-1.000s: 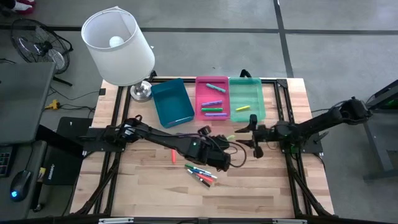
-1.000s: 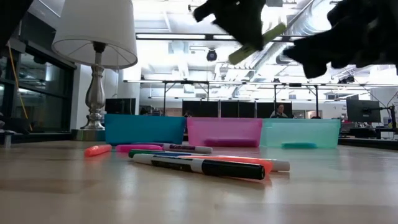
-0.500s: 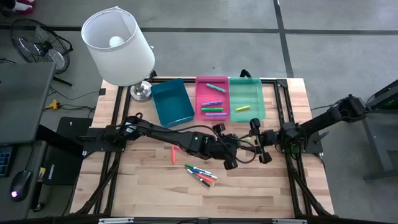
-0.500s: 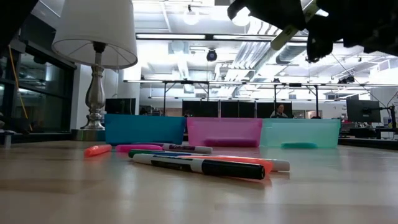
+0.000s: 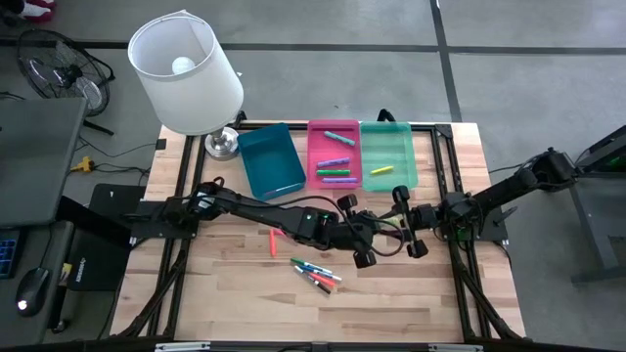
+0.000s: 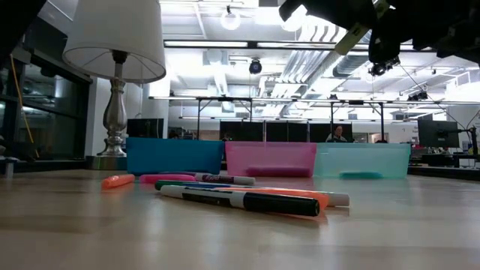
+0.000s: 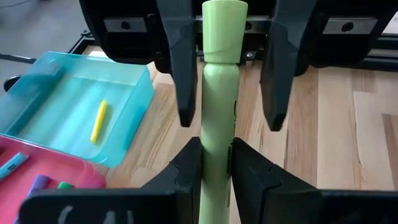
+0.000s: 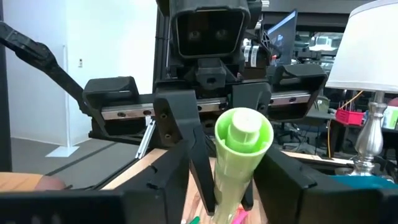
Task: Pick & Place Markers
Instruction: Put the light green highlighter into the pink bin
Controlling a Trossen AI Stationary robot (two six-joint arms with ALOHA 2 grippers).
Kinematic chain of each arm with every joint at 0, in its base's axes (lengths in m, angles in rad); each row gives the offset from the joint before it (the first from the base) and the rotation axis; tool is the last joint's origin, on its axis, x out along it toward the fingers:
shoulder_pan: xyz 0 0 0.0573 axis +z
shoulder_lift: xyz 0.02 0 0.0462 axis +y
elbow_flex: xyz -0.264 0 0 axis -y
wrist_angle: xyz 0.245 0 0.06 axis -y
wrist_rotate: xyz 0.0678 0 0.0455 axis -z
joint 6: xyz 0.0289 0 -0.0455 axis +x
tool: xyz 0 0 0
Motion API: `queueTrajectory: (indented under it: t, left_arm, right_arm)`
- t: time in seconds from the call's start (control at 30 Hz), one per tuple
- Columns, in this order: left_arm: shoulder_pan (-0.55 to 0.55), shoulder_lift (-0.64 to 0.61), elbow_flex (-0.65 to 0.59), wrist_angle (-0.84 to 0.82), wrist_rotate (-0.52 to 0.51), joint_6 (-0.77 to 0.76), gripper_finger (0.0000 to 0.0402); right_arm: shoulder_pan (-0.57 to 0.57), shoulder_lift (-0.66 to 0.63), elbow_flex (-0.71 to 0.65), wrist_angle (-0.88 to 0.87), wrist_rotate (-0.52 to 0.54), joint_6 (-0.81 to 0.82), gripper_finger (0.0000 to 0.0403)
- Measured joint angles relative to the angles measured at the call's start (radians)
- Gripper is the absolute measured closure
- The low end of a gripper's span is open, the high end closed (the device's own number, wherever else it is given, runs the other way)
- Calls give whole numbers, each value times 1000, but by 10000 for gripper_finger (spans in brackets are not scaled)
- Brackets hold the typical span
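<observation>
**Desk:** What do you have on the left arm?

**Me:** I see the left gripper [image 7: 214,165] clamped on a light green marker [image 7: 219,93], held up off the table [image 5: 245,293] near the middle, in front of the trays. The marker sticks out from between its fingers toward the other arm.

**Desk:** And the right one?

**Me:** The right gripper [image 8: 231,180] faces it head-on, its two fingers standing on either side of the marker's free end. From the left wrist view I see a gap between each finger and the marker, so I call it parted, not gripping.

**Desk:** Where are the other markers?

**Me:** A loose bunch [image 5: 316,274] lies on the wood nearer the front edge, with an orange one [image 5: 272,242] apart to the left. Several lie in the pink tray [image 5: 315,137], a yellow one [image 5: 381,170] in the green tray [image 5: 411,147]. I see none in the blue tray [image 5: 256,174]
</observation>
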Motion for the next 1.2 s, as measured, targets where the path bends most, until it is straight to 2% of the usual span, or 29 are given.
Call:
queueTrajectory:
  t: [0.27,0.4,0.47,0.63,0.77,0.87,1.0,1.07,1.2]
  left_arm:
    - [0,0,0,34,21,15,346]
    - [0,0,0,34,28,19,347]
    - [0,0,0,32,31,21,327]
    - [0,0,0,-15,45,23,248]
    - [0,0,1,-68,44,23,213]
    - [0,0,1,-182,9,-8,205]
    - [-8,-32,3,-412,-60,-148,203]
    - [-15,-35,5,-532,-83,-233,203]
    - [-47,-43,-1,-746,-126,-395,202]
  right_arm:
    - [0,0,0,-7,-1,-2,348]
    - [0,0,0,-8,-2,-9,350]
    - [0,0,0,-8,-2,-8,350]
    - [0,0,0,-8,16,-6,350]
    - [-1,0,0,-20,42,-5,350]
    - [-2,0,0,-47,94,0,350]
    - [-2,0,29,-150,148,2,350]
    - [-9,0,82,-268,160,2,350]
    - [-58,0,249,-626,159,3,350]
